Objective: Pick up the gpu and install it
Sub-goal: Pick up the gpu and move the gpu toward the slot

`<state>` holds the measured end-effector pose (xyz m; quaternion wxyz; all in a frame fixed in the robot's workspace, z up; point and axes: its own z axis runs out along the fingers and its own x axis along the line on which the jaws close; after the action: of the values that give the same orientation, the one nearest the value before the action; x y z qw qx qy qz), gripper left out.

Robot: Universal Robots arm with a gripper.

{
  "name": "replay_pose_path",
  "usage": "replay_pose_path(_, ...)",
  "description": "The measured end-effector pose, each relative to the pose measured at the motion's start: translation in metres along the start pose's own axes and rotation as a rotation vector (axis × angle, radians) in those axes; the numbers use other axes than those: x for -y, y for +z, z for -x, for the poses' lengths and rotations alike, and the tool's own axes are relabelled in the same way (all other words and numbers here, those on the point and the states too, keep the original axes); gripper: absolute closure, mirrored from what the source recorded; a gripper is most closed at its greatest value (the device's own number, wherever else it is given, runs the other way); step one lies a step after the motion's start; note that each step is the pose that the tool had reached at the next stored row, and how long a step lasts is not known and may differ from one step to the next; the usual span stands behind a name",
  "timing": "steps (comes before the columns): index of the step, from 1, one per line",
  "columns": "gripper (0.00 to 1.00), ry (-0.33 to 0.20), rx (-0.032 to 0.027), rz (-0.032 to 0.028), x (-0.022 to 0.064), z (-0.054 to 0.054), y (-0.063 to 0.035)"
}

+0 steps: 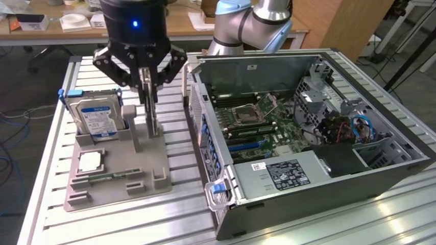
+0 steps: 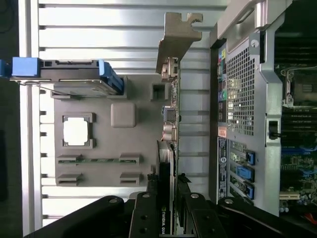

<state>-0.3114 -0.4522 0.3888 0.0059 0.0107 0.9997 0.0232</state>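
Tool point(image 1: 146, 87) clamps the gpu point(image 1: 154, 117) upright over the gray holder point(image 1: 122, 158) — hard drive point(image 1: 97, 116) beside, computer case point(image 1: 197, 117) wall near opposite.

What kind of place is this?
Probably a robotics lab or workshop. A robot arm has its gripper closed on a gpu beside an open computer case. A hard drive stands in a gray parts holder.
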Motion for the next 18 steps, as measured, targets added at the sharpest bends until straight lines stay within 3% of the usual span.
replay_pose_path(4,0.74,0.000,-0.0001,-0.0001,-0.0006,0.000,-0.0124)
replay_pose_path(11,0.74,0.000,-0.0003,-0.0002,-0.0006,0.001,-0.0131)
replay_pose_path(18,0.74,0.000,-0.0001,-0.0001,-0.0010,0.018,-0.0125)
